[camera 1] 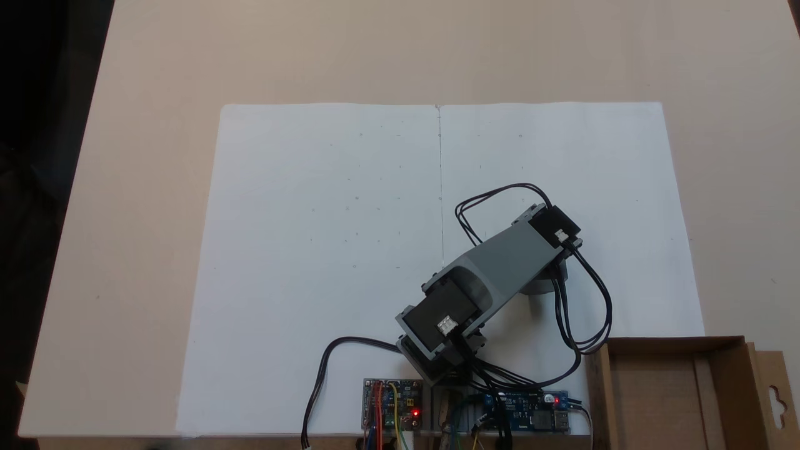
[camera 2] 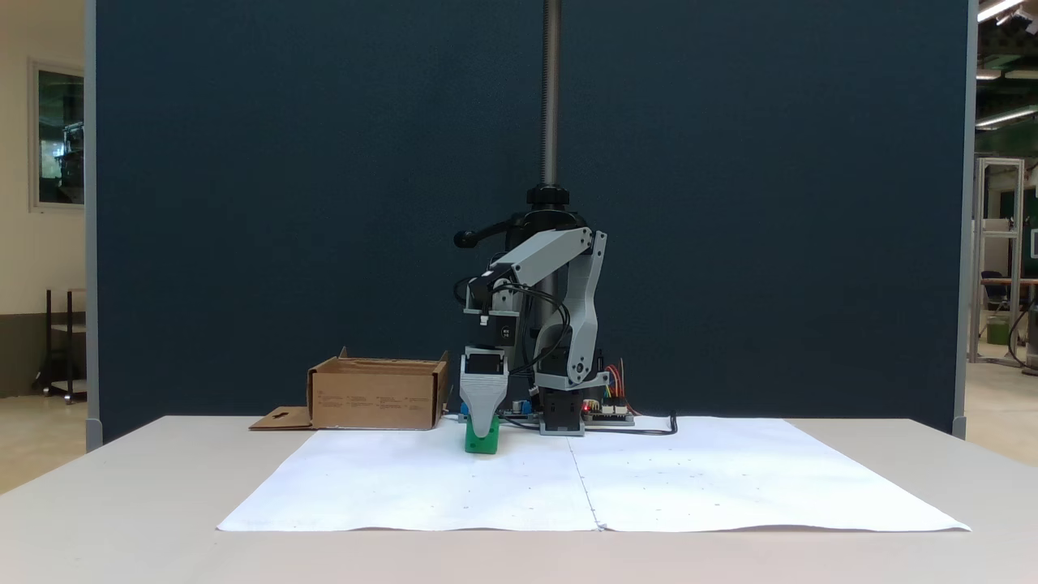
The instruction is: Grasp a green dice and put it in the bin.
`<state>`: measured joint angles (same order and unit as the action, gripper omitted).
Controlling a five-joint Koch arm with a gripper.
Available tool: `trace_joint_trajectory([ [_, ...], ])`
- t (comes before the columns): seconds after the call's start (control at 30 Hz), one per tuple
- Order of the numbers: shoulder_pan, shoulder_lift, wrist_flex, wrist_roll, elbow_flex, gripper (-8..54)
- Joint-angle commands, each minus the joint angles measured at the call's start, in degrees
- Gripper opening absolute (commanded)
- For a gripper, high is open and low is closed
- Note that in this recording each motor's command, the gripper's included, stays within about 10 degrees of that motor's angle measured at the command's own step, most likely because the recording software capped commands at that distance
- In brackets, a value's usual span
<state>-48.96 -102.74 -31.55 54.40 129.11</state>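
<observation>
From above, the arm (camera 1: 494, 275) hides both gripper and cube; the bin (camera 1: 675, 387) is cut off at the frame's corner. White paper (camera 1: 325, 250) covers a beige table (camera 1: 156, 125); a dark blue panel (camera 2: 284, 203) stands behind. In the front fixed view I see the gripper (camera 2: 483, 430) pointing down at the green dice (camera 2: 482, 443) on the paper, just beside the bin; only one jaw shows, so I cannot tell its opening

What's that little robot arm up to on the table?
A small grey arm is bent down over a sheet of white paper, with its gripper lowered onto a green dice that sits on the paper. Whether it has gripped the dice cannot be told. A cardboard bin stands just beside the dice, away from the arm's base.
</observation>
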Motion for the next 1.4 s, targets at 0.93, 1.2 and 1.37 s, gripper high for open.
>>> trace_joint_trajectory([
  [0.93, 0.53, 1.14, 11.87, -9.05, 2.9, 42.4],
  [1.2, 0.09, 1.49, 11.95, -8.96, 2.9, 42.2],
  [1.37, 0.18, 1.58, 11.87, -8.96, 3.6, 41.5],
])
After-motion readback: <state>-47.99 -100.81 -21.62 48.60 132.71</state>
